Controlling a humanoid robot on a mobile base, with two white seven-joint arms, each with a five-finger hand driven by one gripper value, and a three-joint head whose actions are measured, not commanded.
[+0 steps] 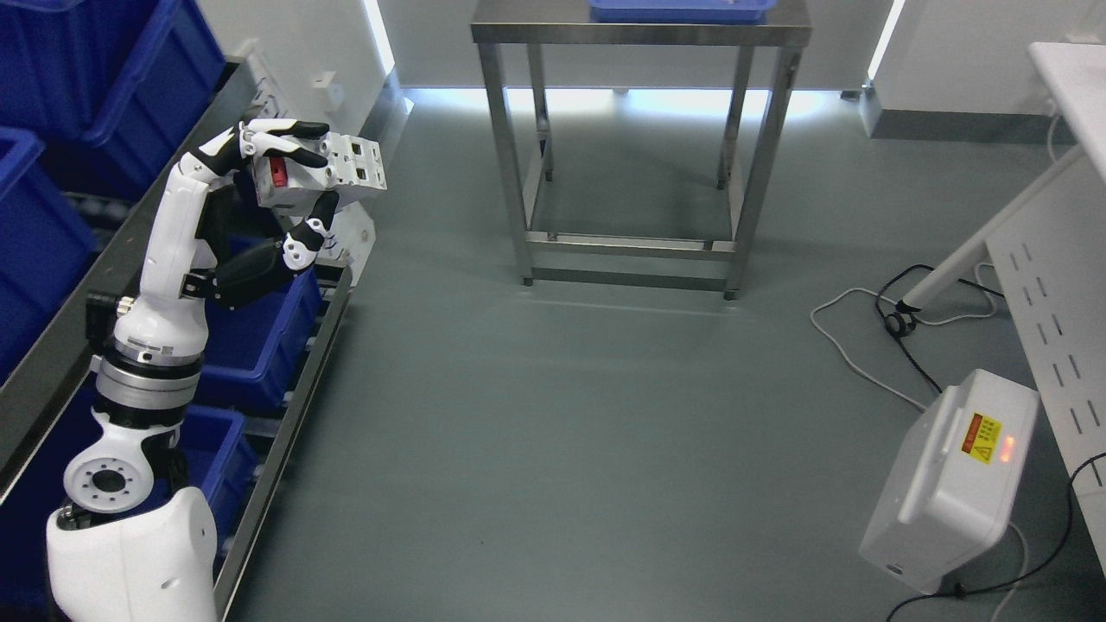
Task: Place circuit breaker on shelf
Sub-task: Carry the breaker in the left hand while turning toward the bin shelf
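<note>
Circuit breaker (324, 173) is sitting clamped in my left hand (276, 186), fingers curling around it beside the shelf (302, 371). Below, blue bins (259, 337) are showing no visible contents; farther off, a blue tray (678, 10) is resting on a steel table (639, 34).

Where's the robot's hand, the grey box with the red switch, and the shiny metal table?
left hand (285, 186): head view, middle of the white-and-black hand.
grey circuit breaker with red switch (350, 166): head view, its pale top face.
shiny steel table (639, 33): head view, front edge of its top.
</note>
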